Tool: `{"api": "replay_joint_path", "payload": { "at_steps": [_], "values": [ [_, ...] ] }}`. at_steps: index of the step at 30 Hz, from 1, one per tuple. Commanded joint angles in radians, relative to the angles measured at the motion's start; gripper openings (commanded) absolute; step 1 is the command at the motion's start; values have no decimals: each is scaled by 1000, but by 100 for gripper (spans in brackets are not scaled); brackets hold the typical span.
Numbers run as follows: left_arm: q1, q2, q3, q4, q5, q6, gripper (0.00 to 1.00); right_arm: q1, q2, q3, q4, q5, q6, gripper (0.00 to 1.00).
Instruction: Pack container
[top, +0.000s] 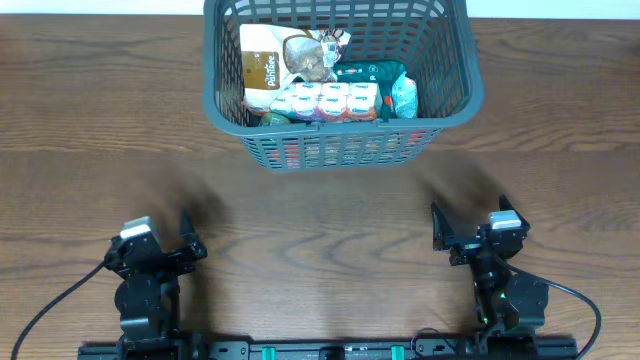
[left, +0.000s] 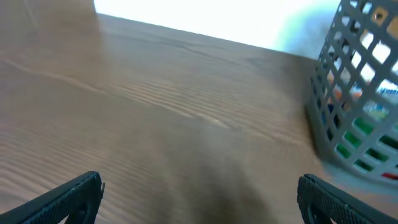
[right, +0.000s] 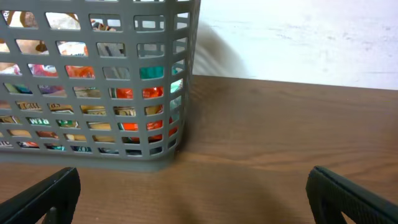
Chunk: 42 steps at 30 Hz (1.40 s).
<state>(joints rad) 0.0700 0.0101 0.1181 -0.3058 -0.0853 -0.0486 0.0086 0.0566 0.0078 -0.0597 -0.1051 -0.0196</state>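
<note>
Several groceries (top: 320, 85) sit inside the basket (top: 340, 130) at the table's (top: 320, 220) far side, and we see nothing loose outside it. Left gripper (left: 200, 180) and right gripper (right: 193, 173) are both spread wide and empty, well short of the basket. We judge packing essentially done.

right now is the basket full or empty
Partly filled. The basket holds several packs: a brown and white bag, a row of small white tubs and a green packet.

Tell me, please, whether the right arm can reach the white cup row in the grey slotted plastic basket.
Probably yes, from above: the open right hand faces the grey basket across bare table, and the cup row lies uncovered near the front wall.
</note>
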Motion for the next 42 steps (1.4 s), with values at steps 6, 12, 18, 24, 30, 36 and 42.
{"api": "replay_joint_path", "payload": {
  "at_steps": [6,12,18,24,30,36,42],
  "values": [
    [-4,-8,-21,2,-1,172,99,-7,-4,-2,-4,-7,-15,99],
    [-4,-7,-21,1,-1,172,98,-7,-4,-2,-4,-7,-15,99],
    [-4,-6,-21,-3,-1,172,98,-7,-4,-2,-4,-7,-15,99],
    [-4,-6,-21,-3,-1,172,98,-7,-4,-2,-4,-7,-15,99],
    [-4,-6,-21,-3,-1,172,98,-7,-4,-2,-4,-7,-15,99],
    [-4,-6,-21,-3,-1,172,98,-7,-4,-2,-4,-7,-15,99],
    [-4,-6,-21,-3,-1,172,98,-7,-4,-2,-4,-7,-15,99]
  ]
}}
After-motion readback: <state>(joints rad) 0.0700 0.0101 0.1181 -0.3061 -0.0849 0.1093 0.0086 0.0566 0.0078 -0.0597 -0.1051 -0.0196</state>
